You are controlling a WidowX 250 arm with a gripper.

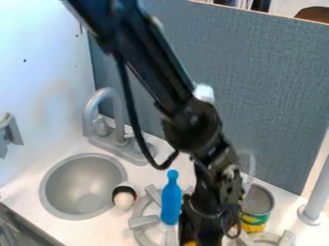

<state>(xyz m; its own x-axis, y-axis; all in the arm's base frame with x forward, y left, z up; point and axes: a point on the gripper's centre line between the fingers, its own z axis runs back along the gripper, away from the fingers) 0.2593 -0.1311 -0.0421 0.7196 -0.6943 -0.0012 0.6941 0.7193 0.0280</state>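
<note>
The black metal gripper [200, 236] is flanked by a blue bottle-shaped object [171, 199] and a round metal can [256, 219]; its state cannot be told

Black segmented arm, black cable, white patch.

And here we are at a toy kitchen: a round grey sink [80, 185] set into a white counter [96, 230], a curved tap [90, 113] rising right behind it, and stove burners [144, 222] over by the food can [255, 221]. Up behind runs a blue-grey panel [263, 72] with a cloth-like weave, much like an office divider, and with that black robot arm [149, 60] slanting across, it all looks like a robot lab, though the wider room is mostly hidden.
</note>
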